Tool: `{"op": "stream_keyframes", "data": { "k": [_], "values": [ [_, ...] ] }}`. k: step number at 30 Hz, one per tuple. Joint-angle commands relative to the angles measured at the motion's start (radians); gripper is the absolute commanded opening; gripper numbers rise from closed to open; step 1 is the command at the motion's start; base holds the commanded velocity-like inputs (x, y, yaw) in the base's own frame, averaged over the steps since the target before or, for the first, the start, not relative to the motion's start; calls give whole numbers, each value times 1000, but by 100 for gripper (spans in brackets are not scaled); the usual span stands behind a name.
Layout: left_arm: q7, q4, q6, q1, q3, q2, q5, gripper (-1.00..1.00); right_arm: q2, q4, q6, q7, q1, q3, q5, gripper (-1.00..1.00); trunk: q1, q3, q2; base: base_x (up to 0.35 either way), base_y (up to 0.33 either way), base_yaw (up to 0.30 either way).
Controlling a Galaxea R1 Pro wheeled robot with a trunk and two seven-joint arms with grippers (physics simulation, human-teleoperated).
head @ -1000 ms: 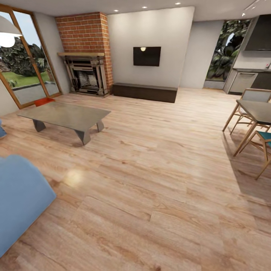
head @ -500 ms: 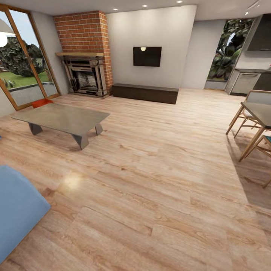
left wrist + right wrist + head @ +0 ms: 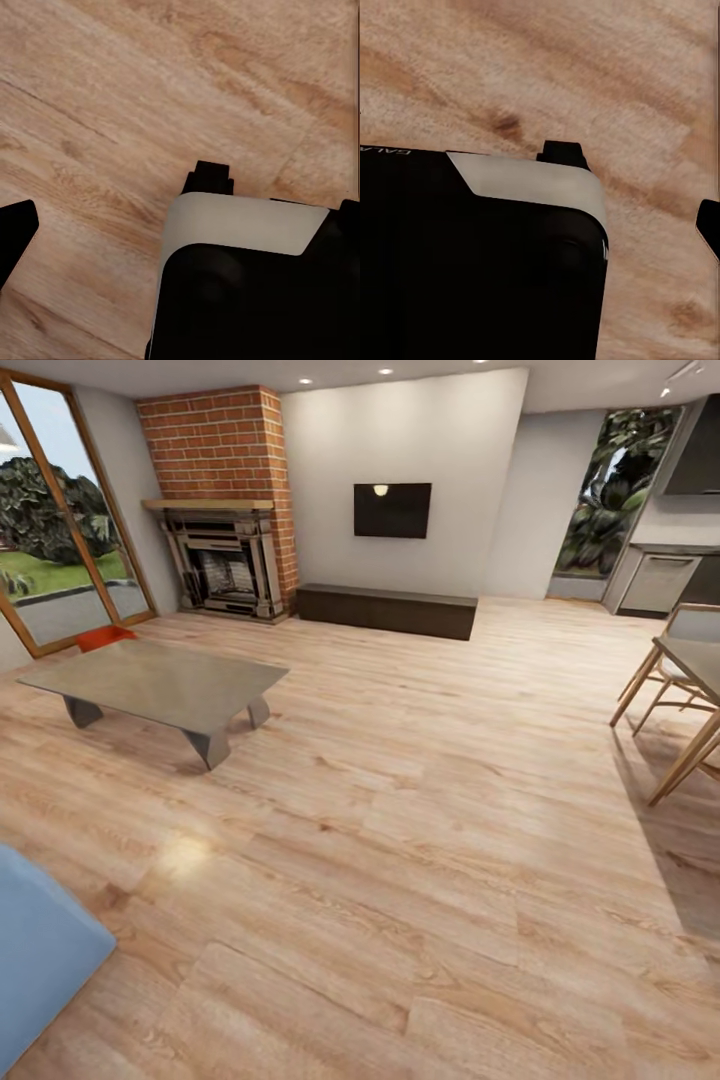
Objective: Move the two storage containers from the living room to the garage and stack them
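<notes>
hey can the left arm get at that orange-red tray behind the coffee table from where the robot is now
Probably not yet. The orange-red tray lies on the wood floor far across the room, beyond the coffee table, by the glass doors. The left wrist view shows bare planks, so the robot likely has to drive closer first.

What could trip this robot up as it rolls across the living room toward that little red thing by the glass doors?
The low coffee table stands between the robot and the orange-red container, hiding part of it, so steering around could clip a table leg. The blue sofa corner sits close on the left side and could be bumped in a turn. The container lies low on the wood floor by the glass doors, likely an awkward reach.
</notes>
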Motion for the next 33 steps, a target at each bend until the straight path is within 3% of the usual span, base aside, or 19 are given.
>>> {"op": "stream_keyframes", "data": {
  "k": [1,33],
  "values": [
    [3,0,2,0,0,0,10,100,1,3,-5,-1,-1,8,-9,100,1,-1,0,322,0,0],
    [3,0,2,0,0,0,10,100,1,3,-5,-1,-1,8,-9,100,1,-3,0,322,0,-20]
  ]
}}
